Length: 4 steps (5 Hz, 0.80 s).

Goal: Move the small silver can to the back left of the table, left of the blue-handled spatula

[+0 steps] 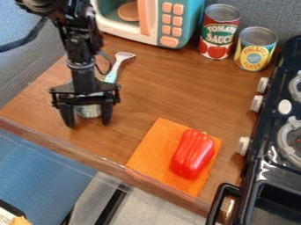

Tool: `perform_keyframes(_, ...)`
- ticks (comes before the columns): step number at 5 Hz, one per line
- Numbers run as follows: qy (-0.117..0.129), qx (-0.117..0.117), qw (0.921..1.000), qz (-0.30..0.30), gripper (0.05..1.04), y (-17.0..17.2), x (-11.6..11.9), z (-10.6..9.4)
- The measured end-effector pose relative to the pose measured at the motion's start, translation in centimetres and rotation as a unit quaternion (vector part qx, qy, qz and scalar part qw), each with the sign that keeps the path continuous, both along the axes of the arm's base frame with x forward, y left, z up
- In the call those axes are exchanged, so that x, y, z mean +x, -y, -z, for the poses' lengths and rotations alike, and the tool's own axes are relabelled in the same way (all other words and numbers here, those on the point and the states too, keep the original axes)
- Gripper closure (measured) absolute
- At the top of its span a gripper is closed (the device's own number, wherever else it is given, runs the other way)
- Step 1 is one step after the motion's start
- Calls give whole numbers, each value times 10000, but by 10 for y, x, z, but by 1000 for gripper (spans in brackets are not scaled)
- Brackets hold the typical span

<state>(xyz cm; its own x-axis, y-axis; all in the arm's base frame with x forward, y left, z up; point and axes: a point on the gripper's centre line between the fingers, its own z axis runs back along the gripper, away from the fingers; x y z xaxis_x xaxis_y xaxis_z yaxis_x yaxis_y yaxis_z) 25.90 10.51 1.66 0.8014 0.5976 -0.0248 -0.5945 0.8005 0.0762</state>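
"Where does the silvery tin [88, 111] lie from you?"

"Straight between my gripper's [89, 124] two fingers as the camera sees it, on the left part of the counter [164, 83], nearer the front edge than the back. I take it for a tin, since just a ribbed, rounded band shows."

"Do you have hold of it?"

"My fingers point down and stand well apart, one to each side of it. Whether either one touches it, I cannot tell."

"And its long axis?"

"Hidden behind me, so I can't say. I'm the only arm here."

"What is nearest to the two of you?"

"A spatula [116, 65], just behind, its head toward the back edge and its handle running down toward me."

"Farther out?"

"Toward the front right corner, a red pepper [192, 154] rests aslant on an orange cloth [150, 149]. Along the back are a toy microwave [156, 26], then a tomato can [218, 33] and a pineapple can [255, 49], both upright. The stove [264, 145] stands along the right side."

"And the room?"

"A grey wall [267, 13] rises behind the cans."
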Motion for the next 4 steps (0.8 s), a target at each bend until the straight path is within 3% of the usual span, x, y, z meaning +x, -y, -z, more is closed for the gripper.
perform_keyframes(2,160,-147,9971,-730,84,-51,-7,-1)
perform_keyframes(4,431,6,9961,-774,85,-74,7,-14)
